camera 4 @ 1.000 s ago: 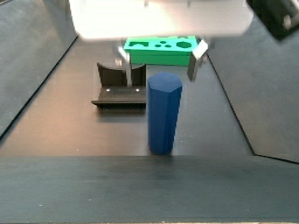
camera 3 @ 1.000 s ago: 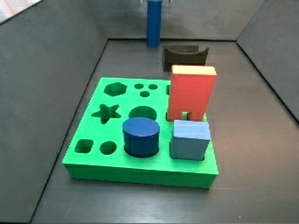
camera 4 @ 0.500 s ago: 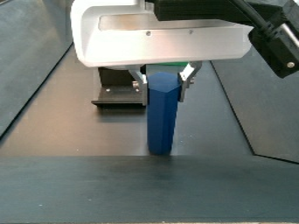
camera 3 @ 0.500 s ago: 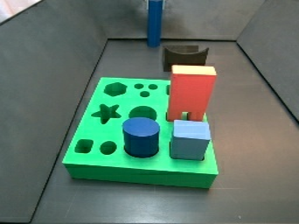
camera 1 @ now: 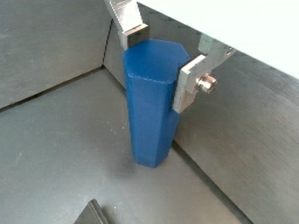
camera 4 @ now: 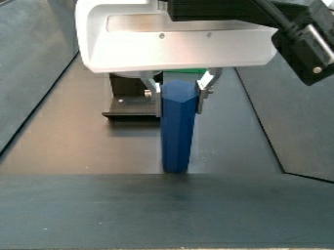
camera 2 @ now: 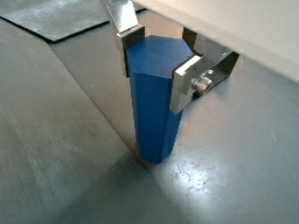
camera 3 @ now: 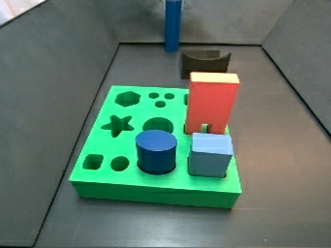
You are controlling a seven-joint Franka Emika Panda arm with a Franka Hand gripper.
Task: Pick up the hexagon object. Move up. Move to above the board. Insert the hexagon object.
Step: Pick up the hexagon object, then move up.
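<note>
The hexagon object (camera 4: 179, 127) is a tall blue faceted prism standing upright on the dark floor; it shows at the far end in a side view (camera 3: 171, 24). My gripper (camera 4: 181, 88) sits over its top, with one silver finger on each side. In both wrist views the gripper (camera 1: 162, 59) (camera 2: 158, 63) has its pads pressed against opposite faces of the prism (camera 1: 152, 105) (camera 2: 155, 105). The prism's base still rests on the floor. The green board (camera 3: 91, 170) with its hexagon, star and round holes lies in the foreground, well away from the gripper.
On the board stand a red block (camera 3: 214, 102), a dark-blue cylinder (camera 3: 157, 152) and a light-blue cube (camera 3: 211, 155). A dark U-shaped block (camera 3: 204, 61) sits between board and prism, also seen behind the gripper (camera 4: 131, 103). Grey walls close in the floor.
My gripper has come down over the prism's top and its fingers now press its sides. The prism has stayed upright on the floor, shifting only slightly.
</note>
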